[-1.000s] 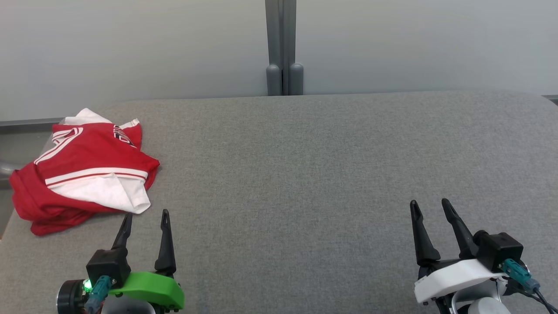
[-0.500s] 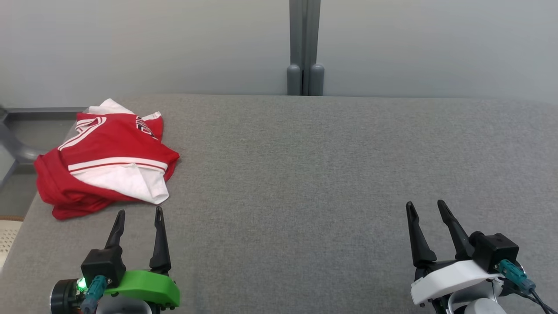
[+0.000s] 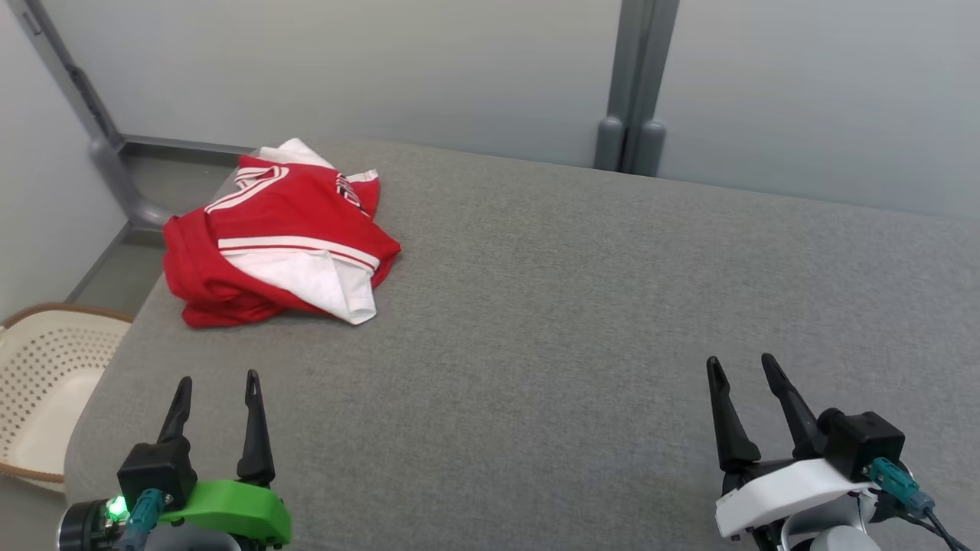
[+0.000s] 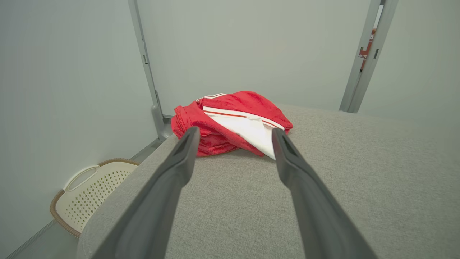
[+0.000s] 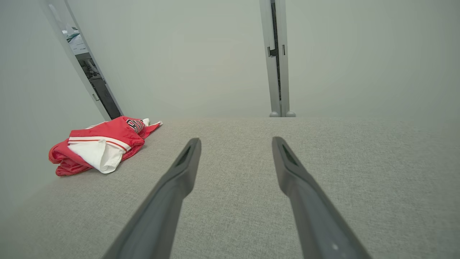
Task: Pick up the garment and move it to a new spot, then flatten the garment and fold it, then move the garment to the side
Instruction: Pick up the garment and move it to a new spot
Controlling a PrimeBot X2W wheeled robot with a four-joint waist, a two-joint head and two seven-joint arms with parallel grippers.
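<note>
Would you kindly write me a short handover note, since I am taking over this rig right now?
Left gripper: jaws open, empty, at the near left of the grey surface, short of the garment.
Right gripper: jaws open, empty, at the near right, far from the garment.
Garment: red and white, crumpled in a heap near the surface's far left corner; a pale basket stands on the floor beside that edge.
Done: nothing; garment not yet picked up.
Left: pick it up, move it, flatten, fold, set aside.
</note>
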